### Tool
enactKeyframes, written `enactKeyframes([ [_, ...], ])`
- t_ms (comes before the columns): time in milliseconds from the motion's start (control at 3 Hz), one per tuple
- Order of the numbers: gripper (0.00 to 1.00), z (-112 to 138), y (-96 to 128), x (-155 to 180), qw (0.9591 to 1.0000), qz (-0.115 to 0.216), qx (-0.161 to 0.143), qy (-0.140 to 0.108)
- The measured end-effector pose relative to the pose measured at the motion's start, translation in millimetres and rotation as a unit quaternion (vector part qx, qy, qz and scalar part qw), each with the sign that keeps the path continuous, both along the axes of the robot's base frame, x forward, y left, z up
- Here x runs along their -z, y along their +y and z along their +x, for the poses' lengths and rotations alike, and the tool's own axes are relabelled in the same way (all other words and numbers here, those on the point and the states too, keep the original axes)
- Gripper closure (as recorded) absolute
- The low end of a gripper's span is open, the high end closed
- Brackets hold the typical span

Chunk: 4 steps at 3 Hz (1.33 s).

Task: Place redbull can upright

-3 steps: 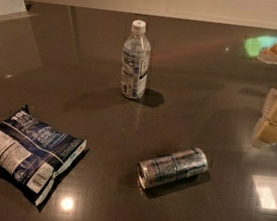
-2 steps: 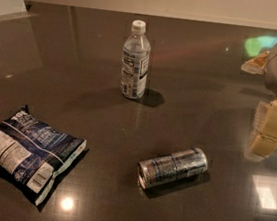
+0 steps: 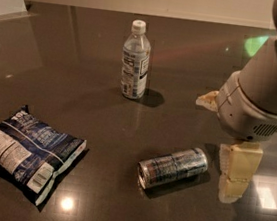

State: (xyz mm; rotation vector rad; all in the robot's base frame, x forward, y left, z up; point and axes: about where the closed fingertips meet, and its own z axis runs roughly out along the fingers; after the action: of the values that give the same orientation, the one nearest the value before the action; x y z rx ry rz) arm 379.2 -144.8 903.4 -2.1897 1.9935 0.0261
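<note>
Low at right over a dark table (image 3: 73, 64): gripper (image 3: 218, 145), pale fingers (image 3: 240, 165) spread wide, holding nothing. Just left of the nearer finger: can (image 3: 172, 168), lying on its side. Farther left: upright bottle (image 3: 135, 62), snack bag (image 3: 25, 151).

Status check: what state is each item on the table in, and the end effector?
Slim silver-and-dark-blue metal redbull can: lying on its side, not gripped.
Clear white-capped plastic water bottle: standing upright, cap on.
Dark blue crinkly snack bag: lying flat.
End effector: low beside the can's right end.
</note>
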Motion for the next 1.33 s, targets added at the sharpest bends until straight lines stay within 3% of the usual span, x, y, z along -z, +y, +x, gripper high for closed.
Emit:
enactKeyframes([
  [667, 0.0, -25.0, 44.1, 32.0, 0.9967, -0.025, -0.076, 0.012],
  [1333, 0.0, -29.4, 75.9, 41.5, 0.9944, -0.013, -0.104, 0.011],
])
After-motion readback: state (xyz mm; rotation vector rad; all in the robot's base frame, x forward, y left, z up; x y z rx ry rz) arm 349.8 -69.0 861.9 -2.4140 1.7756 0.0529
